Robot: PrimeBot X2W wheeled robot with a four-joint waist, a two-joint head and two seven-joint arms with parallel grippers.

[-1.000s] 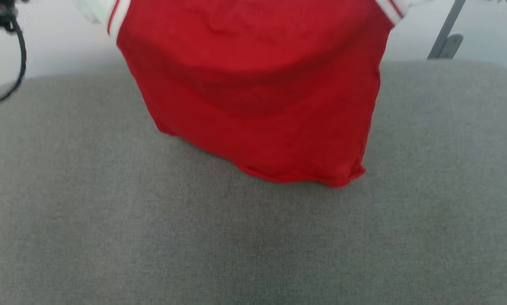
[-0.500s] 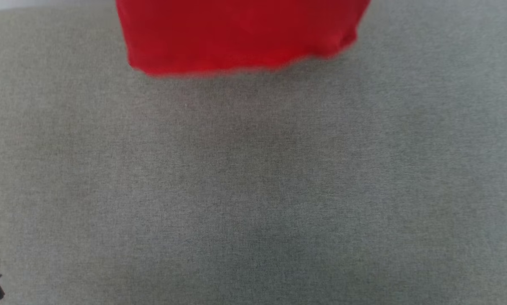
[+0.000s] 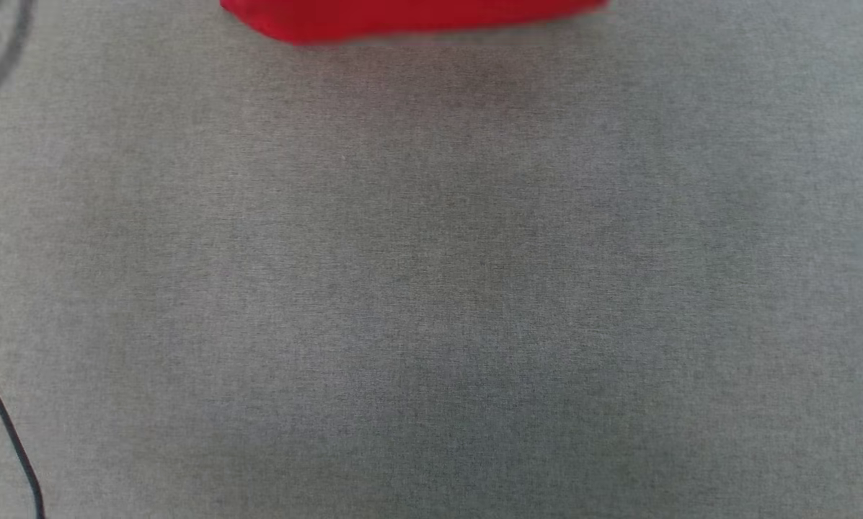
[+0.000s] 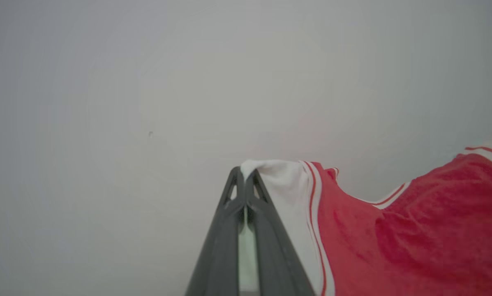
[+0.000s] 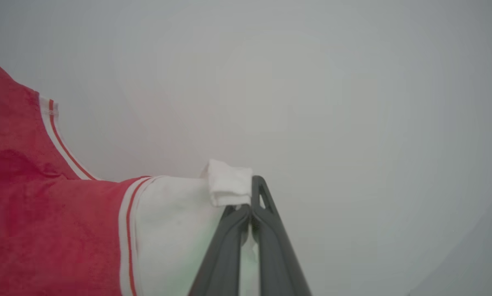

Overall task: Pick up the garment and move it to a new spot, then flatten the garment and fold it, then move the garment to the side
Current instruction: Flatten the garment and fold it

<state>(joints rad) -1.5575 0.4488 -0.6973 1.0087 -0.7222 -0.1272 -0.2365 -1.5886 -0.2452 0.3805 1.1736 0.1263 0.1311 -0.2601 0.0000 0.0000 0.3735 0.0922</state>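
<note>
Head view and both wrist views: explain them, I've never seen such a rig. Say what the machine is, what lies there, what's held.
This is a wheeled robot with two arms, each ending in a two-fingered gripper. The head view looks down at a grey cloth surface; the shirt's red hem shows at its top edge, black cables at the sides. Each wrist view looks along one gripper's fingers. The left gripper is shut on a white sleeve, the right gripper on the other sleeve, so the shirt hangs between them.

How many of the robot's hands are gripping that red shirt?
2: the left hand pinches the garment by its white cloth at one end, the right hand at the other end.
</note>
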